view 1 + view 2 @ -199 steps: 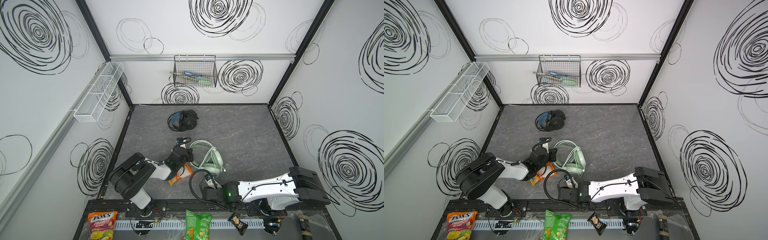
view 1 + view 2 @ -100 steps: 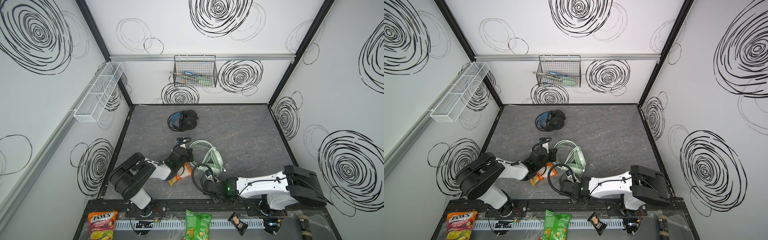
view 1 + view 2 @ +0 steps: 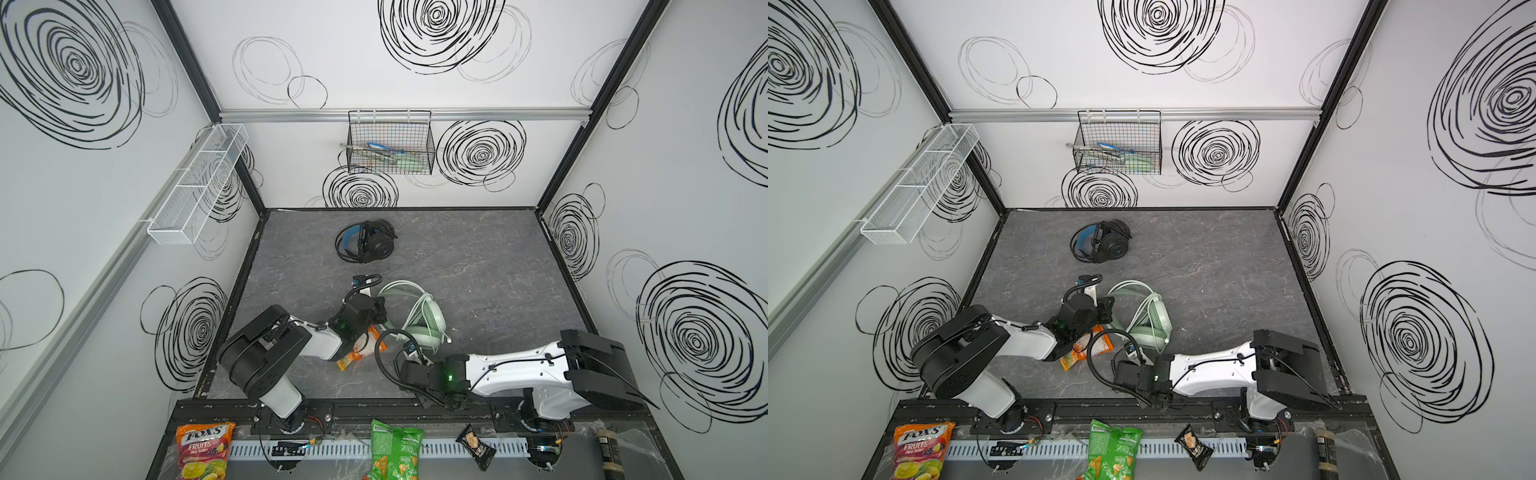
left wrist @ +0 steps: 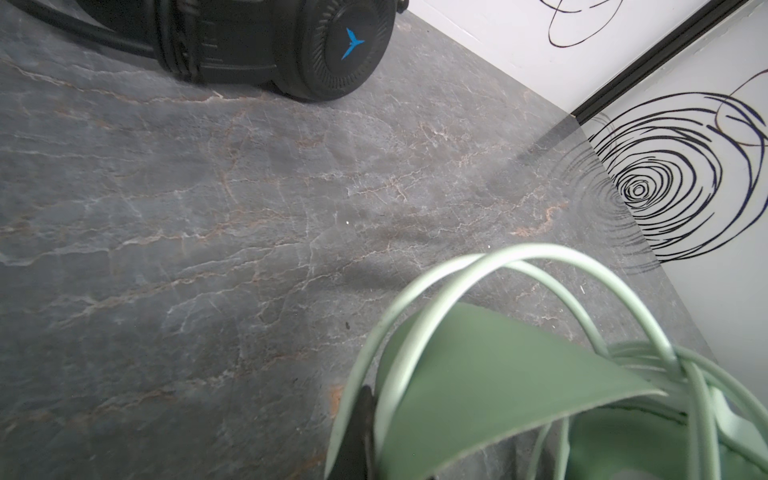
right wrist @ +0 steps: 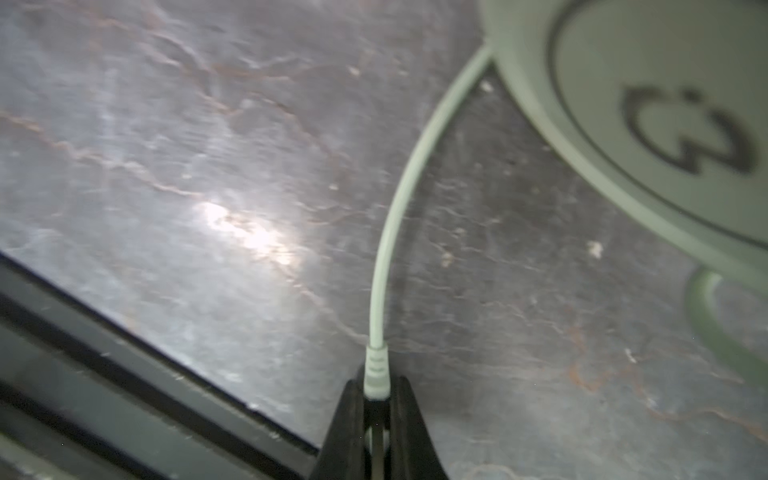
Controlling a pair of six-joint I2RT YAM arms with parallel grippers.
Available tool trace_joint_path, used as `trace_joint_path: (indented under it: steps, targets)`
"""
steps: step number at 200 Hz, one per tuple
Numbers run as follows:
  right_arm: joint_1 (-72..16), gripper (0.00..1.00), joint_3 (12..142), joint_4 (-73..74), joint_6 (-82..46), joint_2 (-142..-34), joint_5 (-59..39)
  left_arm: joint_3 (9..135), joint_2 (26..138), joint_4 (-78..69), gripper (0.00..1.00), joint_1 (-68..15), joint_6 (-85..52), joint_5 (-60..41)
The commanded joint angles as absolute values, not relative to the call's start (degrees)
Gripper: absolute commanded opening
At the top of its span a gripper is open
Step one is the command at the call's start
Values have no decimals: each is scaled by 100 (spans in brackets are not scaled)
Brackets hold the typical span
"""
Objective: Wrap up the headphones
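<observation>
**Item 1.** Mint-green headphones (image 3: 428,328): lying front-middle on the table (image 3: 478,266), between my two arms. Several strands already cross the band, so I judge the wrap part done.

**Item 2.** Left gripper (image 3: 379,311): fingers (image 4: 360,415) closed, on the headband as far as I can tell. I read this as an anchor, so the set does not slide when the cable is pulled.

**Item 3.** Right gripper (image 5: 376,392): fingers pinched on the cable plug (image 5: 376,370). The cable (image 5: 388,241) arcs free back to the earcup. Holding the stiff end gives me control of the loose tail.

**Item 4.** Black headphones (image 3: 368,242): well apart, near the back wall, clear of both arms.

**Item 5.** Orange snack packet (image 3: 359,359): under my left arm, not held.
</observation>
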State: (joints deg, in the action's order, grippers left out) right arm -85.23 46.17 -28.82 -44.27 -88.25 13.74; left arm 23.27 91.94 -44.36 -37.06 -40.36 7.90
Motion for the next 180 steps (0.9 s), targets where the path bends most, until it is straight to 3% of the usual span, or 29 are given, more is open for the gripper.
trace_joint_path:
  steps: [1,50,128,180]
  targets:
    - [-8616,0,5285,-3392,-4025,-8926,1484,2295,9202,-4887,0,-3674,-4109,765]
    - [-8360,0,6326,-4040,-3292,-9123,1764,2294,9182,-4887,0,-3709,-4061,765]
    - [-7131,0,6662,-4538,-2156,-8599,2071,2321,9203,-4887,0,-3762,-3966,712]
    - [-6787,0,7219,-4753,-1456,-9034,2283,2428,9250,-4765,0,-3832,-3842,701]
